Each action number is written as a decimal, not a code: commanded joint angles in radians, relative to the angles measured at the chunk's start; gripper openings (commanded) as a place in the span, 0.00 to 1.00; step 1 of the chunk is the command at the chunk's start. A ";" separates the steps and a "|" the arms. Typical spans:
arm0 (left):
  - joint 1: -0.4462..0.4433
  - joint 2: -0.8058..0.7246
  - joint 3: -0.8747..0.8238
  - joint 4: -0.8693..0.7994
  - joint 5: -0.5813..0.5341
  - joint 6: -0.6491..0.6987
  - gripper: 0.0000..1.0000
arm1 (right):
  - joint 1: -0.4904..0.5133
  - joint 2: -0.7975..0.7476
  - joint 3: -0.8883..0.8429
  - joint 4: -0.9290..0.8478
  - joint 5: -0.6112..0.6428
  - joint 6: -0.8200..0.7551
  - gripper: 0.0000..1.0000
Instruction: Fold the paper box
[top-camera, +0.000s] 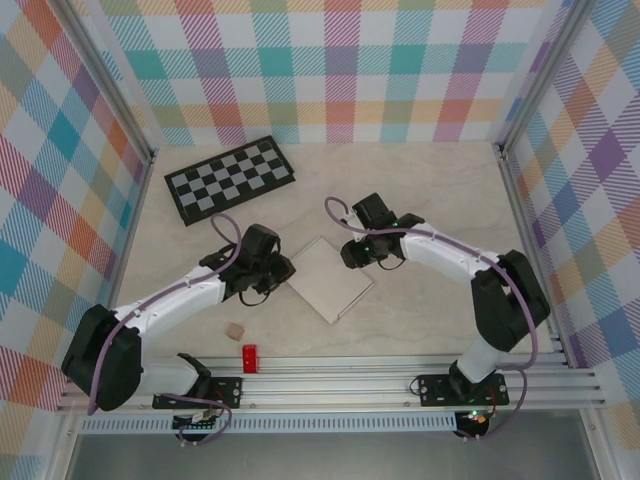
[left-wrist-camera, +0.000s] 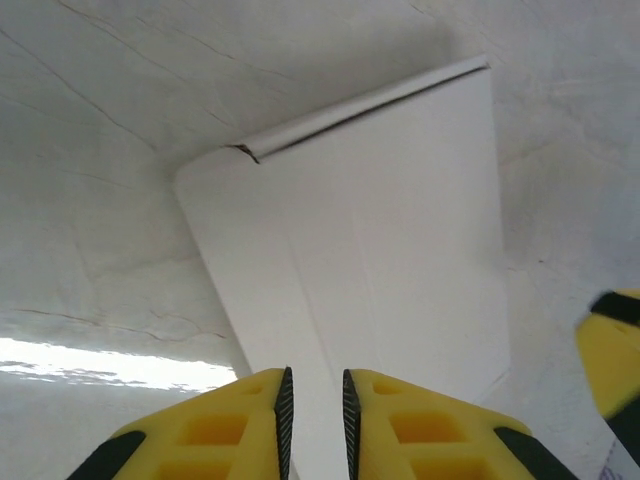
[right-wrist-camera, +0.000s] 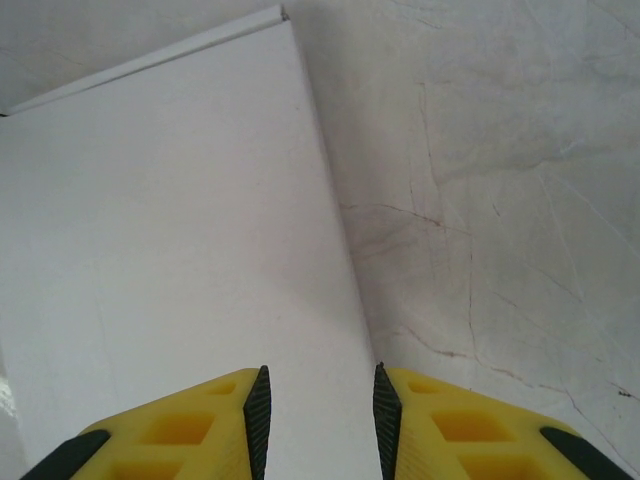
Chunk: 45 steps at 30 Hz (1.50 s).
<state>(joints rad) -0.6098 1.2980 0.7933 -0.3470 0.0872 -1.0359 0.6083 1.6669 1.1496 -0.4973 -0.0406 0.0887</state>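
Left gripper: jaws a narrow slit, white paper box running under them; can't tell if pinched. Right gripper: jaws moderately apart, gripping nothing, over the box's right edge. Lies flat and shut on table between both grippers, inside hidden. Left wrist: dark seam along far edge, right gripper's yellow finger at frame edge. Top: one box, one checkerboard far left, one tan block, one red block.
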 joint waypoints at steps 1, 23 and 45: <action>-0.021 0.024 -0.011 0.057 -0.021 -0.034 0.20 | -0.032 0.034 0.037 -0.031 -0.060 -0.005 0.35; -0.068 0.126 -0.043 0.150 -0.070 0.014 0.15 | -0.154 0.114 0.013 0.006 -0.284 0.058 0.33; -0.073 0.206 -0.083 0.223 -0.055 0.025 0.14 | -0.158 0.193 -0.014 0.042 -0.442 0.062 0.33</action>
<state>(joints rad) -0.6674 1.4868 0.7288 -0.1432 0.0353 -1.0245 0.4442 1.8420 1.1442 -0.4644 -0.4397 0.1455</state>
